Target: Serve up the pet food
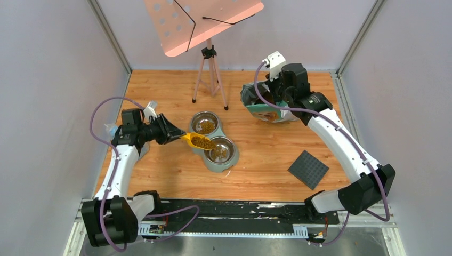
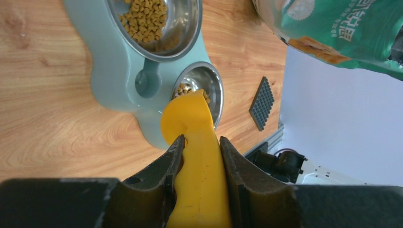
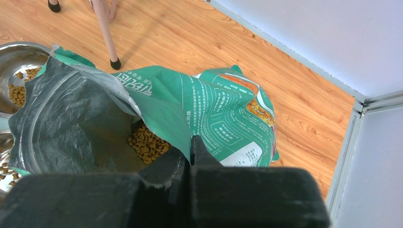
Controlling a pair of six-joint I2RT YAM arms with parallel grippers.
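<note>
My left gripper [image 1: 177,135] is shut on the handle of a yellow scoop [image 1: 197,141], which is heaped with pet food [image 1: 204,142] and tipped down over a teal double feeder [image 1: 230,164]. The wrist view shows the scoop [image 2: 192,111] clamped between my fingers [image 2: 167,166], its bowl above the nearer steel bowl [image 2: 211,85]. Both bowls hold kibble; the other bowl [image 2: 185,28] has a fuller pile [image 2: 145,19]. My right gripper [image 1: 271,100] is shut on the rim of the open teal-green bag [image 3: 214,109] and holds it open, with kibble [image 3: 147,142] inside.
A tripod stand [image 1: 209,74] with a pink perforated plate [image 1: 205,18] stands at the back centre. A black square mat [image 1: 308,169] lies at the front right. Grey walls enclose the wooden table on the left, back and right.
</note>
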